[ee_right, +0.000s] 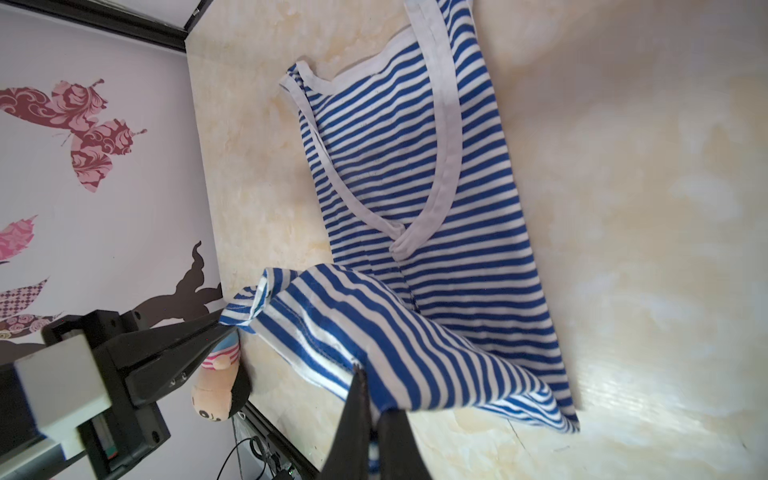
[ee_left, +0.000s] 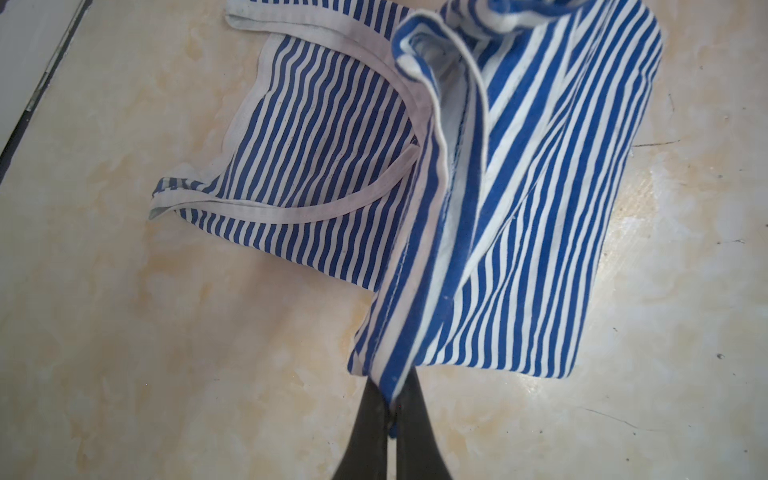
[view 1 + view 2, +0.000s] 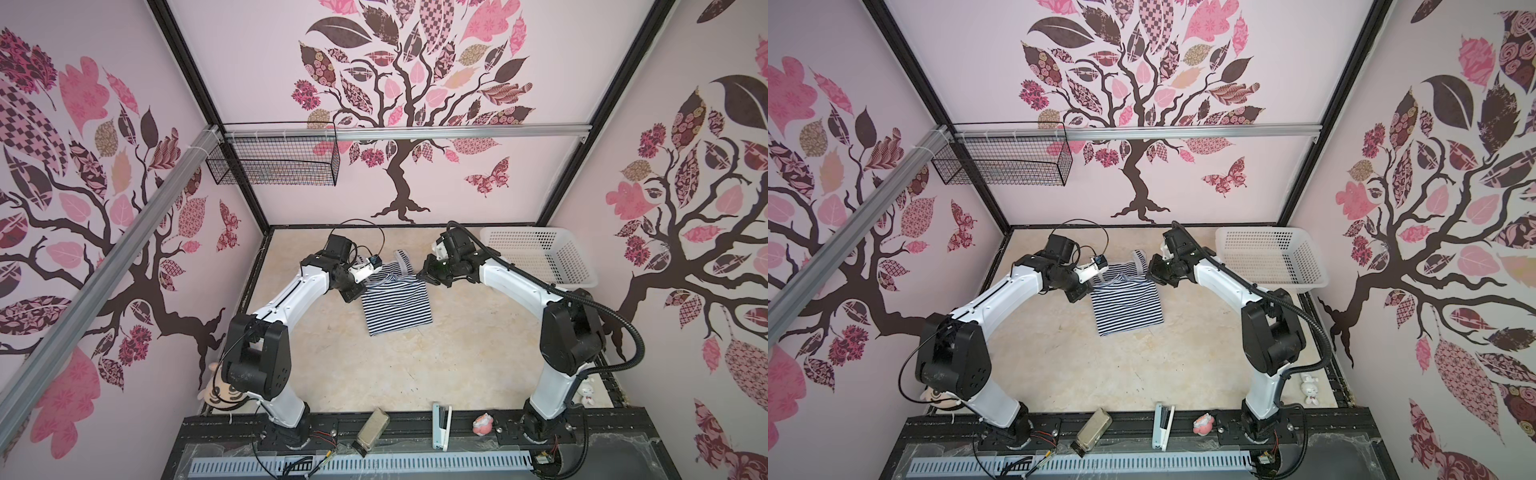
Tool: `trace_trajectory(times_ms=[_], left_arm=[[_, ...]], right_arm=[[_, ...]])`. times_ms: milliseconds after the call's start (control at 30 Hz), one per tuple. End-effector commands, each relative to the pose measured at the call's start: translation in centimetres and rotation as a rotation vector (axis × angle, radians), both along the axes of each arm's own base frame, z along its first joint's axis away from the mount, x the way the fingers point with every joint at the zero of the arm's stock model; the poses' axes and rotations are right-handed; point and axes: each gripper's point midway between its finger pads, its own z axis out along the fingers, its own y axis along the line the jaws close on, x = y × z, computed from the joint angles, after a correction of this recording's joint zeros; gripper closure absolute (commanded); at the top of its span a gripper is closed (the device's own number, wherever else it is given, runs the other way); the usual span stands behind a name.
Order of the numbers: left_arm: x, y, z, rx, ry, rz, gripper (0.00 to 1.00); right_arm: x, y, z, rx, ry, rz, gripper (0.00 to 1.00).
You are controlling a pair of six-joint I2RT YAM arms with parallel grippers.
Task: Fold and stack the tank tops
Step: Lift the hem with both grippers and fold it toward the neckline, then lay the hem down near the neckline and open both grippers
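- The left gripper (image 2: 392, 409) is pressed together on a stitched edge of the tank top (image 2: 540, 208), and the cloth rises out of its black fingertips.
- The right gripper (image 1: 374, 395) is likewise clamped on a striped fold of the same garment. In the right wrist view, the left gripper pinches the other end of that lifted edge.
- In both top views the raised, bunched edge spans between the two grippers. It hangs above the flat part of the tank top (image 3: 395, 307), which lies on the far middle of the table (image 3: 374, 374).
- The white-trimmed straps lie flat on the table beyond the grippers, near the back wall.
- The garment's near edge lies flat, with a broad stretch of bare table on its near side.
- A white basket (image 3: 540, 253) sits in the far right corner, just behind the right arm.
- A plush doll (image 3: 220, 392) rests at the left edge by the left arm's base, well apart from the cloth.
- A stapler (image 3: 440, 424) lies on the front rail.
- Both arms arch forward from the front rail with elbows outward and wrists turned in and down, so the grippers face each other across the top.
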Motion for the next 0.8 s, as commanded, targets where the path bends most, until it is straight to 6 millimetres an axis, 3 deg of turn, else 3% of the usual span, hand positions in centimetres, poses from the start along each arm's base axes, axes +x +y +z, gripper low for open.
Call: trace_trajectory(times_ms=[0,467,767], left_arm=[[1.5,-0.4,0.2,-0.032,-0.010,-0.007,1.00],[5.3,0.0,-3.2,-0.022,0.033,0.036,1.00],[6.0,0.2,-5.1,-0.033,0.087,0.050,1.00]], right_arm=[[1.7,0.3,-0.1,0.018,-0.004,0.007,1.00],[6.2,0.4,-4.5,0.060,0.063,-0.011,1.00],[8.0,0.2,-6.6,0.061,0.096,-0.016,1.00]])
